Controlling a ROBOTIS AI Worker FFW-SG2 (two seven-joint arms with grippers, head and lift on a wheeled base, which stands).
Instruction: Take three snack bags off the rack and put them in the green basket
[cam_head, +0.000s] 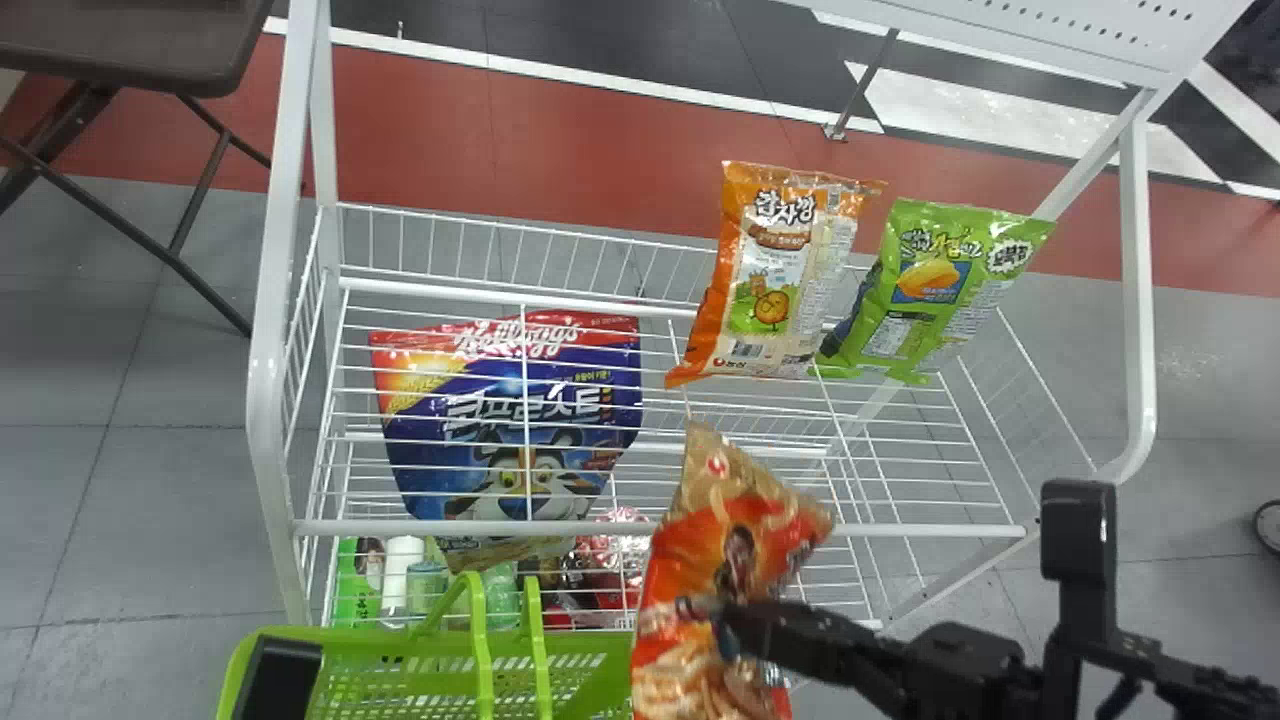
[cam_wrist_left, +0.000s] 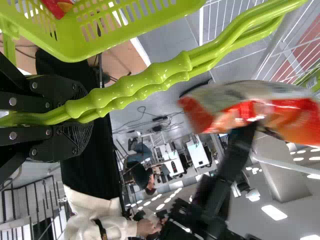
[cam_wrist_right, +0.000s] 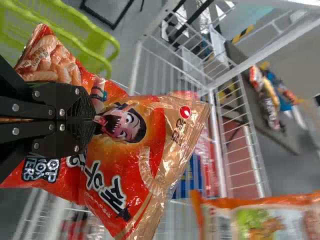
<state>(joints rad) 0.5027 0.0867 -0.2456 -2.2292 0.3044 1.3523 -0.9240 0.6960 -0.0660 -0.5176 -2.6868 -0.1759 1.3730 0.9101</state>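
1. I can see the right gripper (cam_head: 722, 625) closed on a glossy orange-red snack bag with a tan end (cam_head: 735, 560), pinching it around its middle.
2. That bag is up in front of the white wire rack (cam_head: 270, 330), beside the right end of the bright green plastic basket (cam_head: 380, 642), as the head view shows it.
3. The left gripper (cam_wrist_left: 80, 112) has the basket's ribbed green handles (cam_wrist_left: 145, 77) clamped between its fingers.
4. Over on the rack's right half, an orange-and-white snack bag (cam_head: 775, 275) sits near a lime-green snack bag (cam_head: 925, 290).
5. To their left there's a big blue-purple cereal bag with a red top (cam_head: 510, 420), tiger face outward.
6. Lower down, behind the basket, I make out a white bottle (cam_head: 400, 575) and some shiny red packs (cam_head: 605, 570).
7. Something red (cam_wrist_left: 59, 7) lies inside the basket; I can't tell what.
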